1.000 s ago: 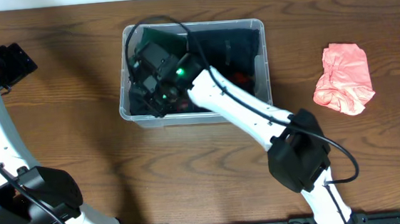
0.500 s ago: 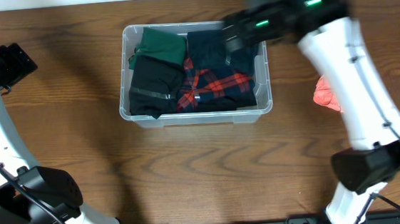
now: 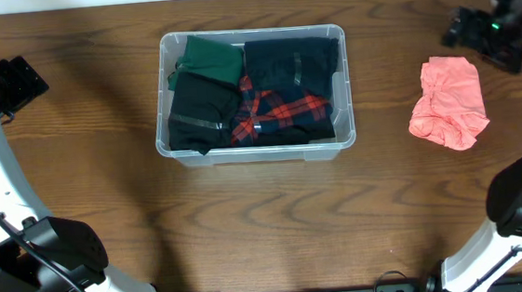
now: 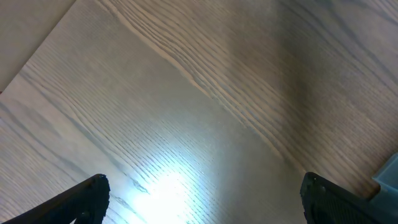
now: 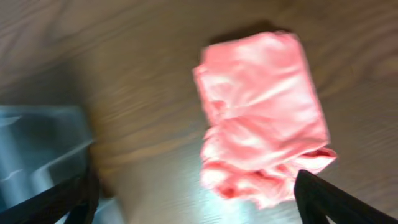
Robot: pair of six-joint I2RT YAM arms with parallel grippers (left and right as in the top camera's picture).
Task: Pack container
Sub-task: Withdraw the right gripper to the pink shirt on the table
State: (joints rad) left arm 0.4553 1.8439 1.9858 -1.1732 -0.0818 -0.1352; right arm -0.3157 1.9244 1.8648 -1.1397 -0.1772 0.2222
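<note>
**Status: right arm relocated from container to far-right table edge**

**Change since the earlier frames.** The right arm has left the bin and swung across to the far right of the table. The left arm has not moved.

**Overhead view.** The clear rectangular plastic container (image 3: 257, 156) stands on the brown wooden table (image 3: 248, 222), left of centre towards the far edge. It holds four folded garments:
- a green folded garment (image 3: 212, 57) at the far left;
- a black folded garment (image 3: 198, 114) at the near left;
- a red-and-dark plaid garment (image 3: 282, 112) at the near centre;
- a dark navy garment (image 3: 296, 59) at the far right.

A crumpled pink cloth (image 3: 447, 103) lies on the table, well apart from the container on its right. The right gripper (image 3: 457, 31) hovers just beyond the cloth's far edge and is motion-blurred. The left gripper (image 3: 27, 82) sits at the far left, well apart from the container.

**Left wrist view.** Both black fingers (image 4: 87, 199) of the left gripper (image 4: 202, 193) show at the lower corners, jaws spread wide over bare wood grain.

**Right wrist view.** The frame is blurred. The right gripper (image 5: 193, 186) has its jaws spread wide above the pink cloth (image 5: 261, 137). A container corner (image 5: 37, 149) shows at the left.
</note>
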